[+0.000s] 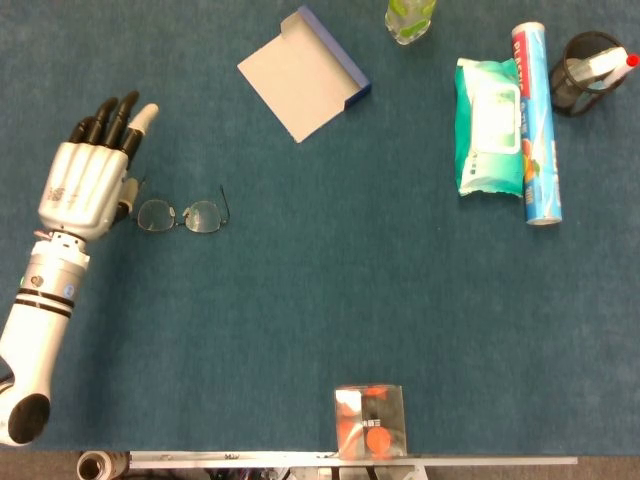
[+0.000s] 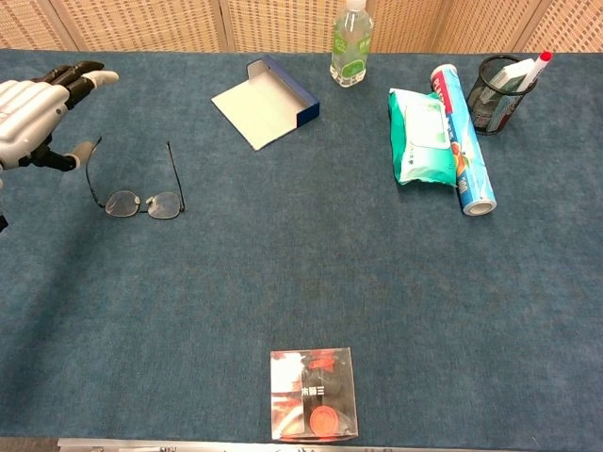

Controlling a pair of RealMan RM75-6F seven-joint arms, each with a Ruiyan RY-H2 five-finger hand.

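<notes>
A pair of thin wire-framed glasses [image 1: 180, 215] [image 2: 143, 204] lies on the blue table cloth at the left, lenses toward me, arms pointing away. My left hand [image 1: 90, 180] [image 2: 33, 108] hovers just left of them, palm down, fingers stretched out and apart, holding nothing. Its thumb [image 2: 83, 149] is at the tip of the glasses' left arm; whether it touches is unclear. In the head view the hand covers most of that arm. My right hand is out of both views.
An open blue-and-white box [image 1: 302, 72] lies at the back centre with a clear bottle [image 2: 350, 42] behind it. At the back right are a wipes pack [image 1: 487, 125], a tube [image 1: 535, 120] and a mesh pen cup [image 2: 499, 89]. A clear box with red parts [image 2: 313, 394] sits at the front edge.
</notes>
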